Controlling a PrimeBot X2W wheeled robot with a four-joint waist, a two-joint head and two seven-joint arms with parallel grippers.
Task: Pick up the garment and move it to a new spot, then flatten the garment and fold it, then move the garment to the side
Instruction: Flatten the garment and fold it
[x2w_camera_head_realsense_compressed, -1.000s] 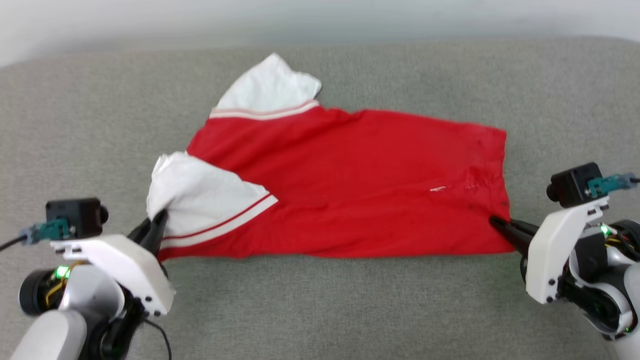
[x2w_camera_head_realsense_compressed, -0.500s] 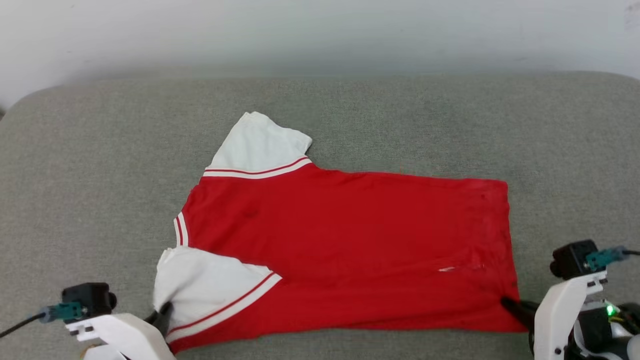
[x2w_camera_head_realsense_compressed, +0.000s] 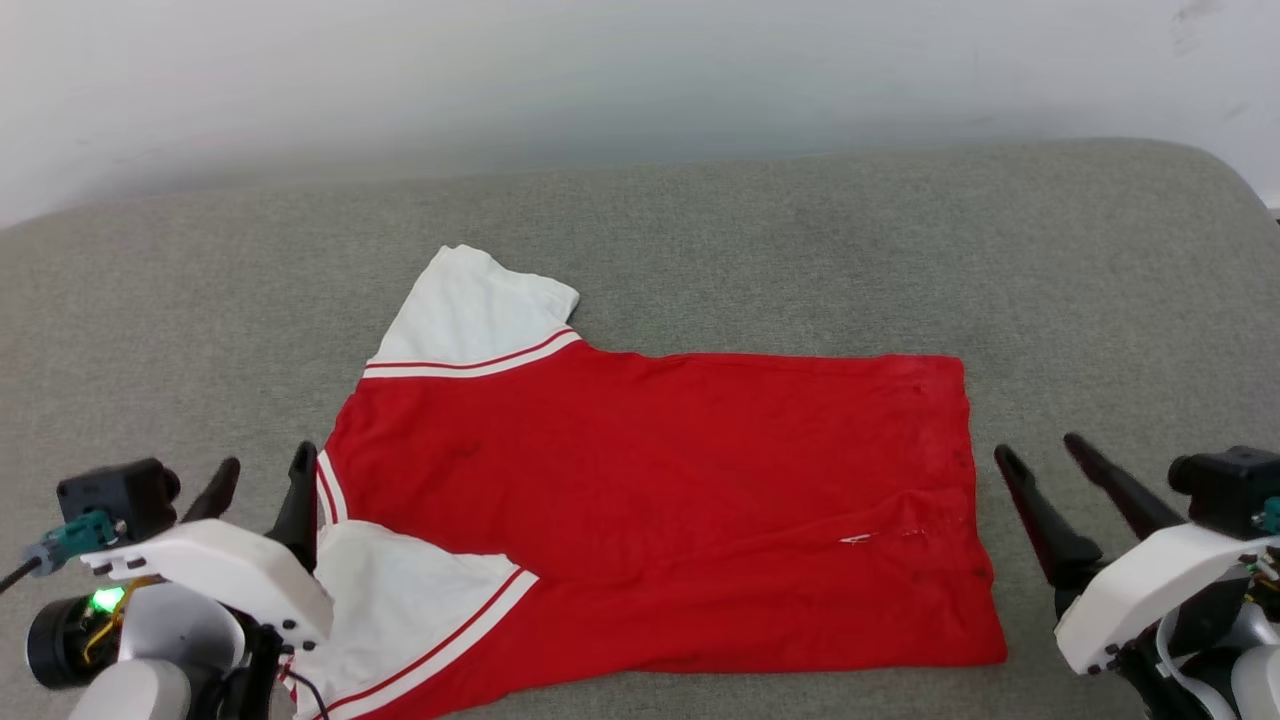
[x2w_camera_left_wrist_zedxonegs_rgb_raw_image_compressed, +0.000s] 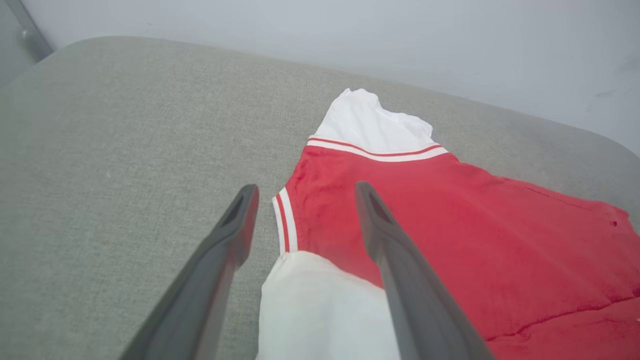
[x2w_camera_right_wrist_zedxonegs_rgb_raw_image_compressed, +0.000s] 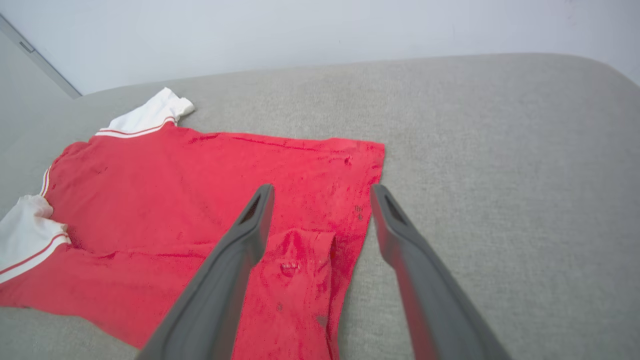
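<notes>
Both our grippers are standing with fingers apart, holding nothing, at opposite ends of the garment (x2w_camera_head_realsense_compressed: 650, 500). It is lying spread on the cushion (x2w_camera_head_realsense_compressed: 700, 240), its long axis running across us, collar (x2w_camera_head_realsense_compressed: 328, 492) leftward and hem (x2w_camera_head_realsense_compressed: 972, 500) rightward. The left gripper (x2w_camera_head_realsense_compressed: 267, 458) is sitting at the collar edge, the right gripper (x2w_camera_head_realsense_compressed: 1036, 446) just beside the hem, both seeming equally near.

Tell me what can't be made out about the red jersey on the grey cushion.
Head view: the red jersey's near white sleeve is partly covered by the left gripper's white housing and cut by the bottom edge.
Head view: the small white mark near the hem is too small to read.
Left wrist view: the hem runs off the right edge.
Every view: the underside is hidden by the cloth itself.
</notes>
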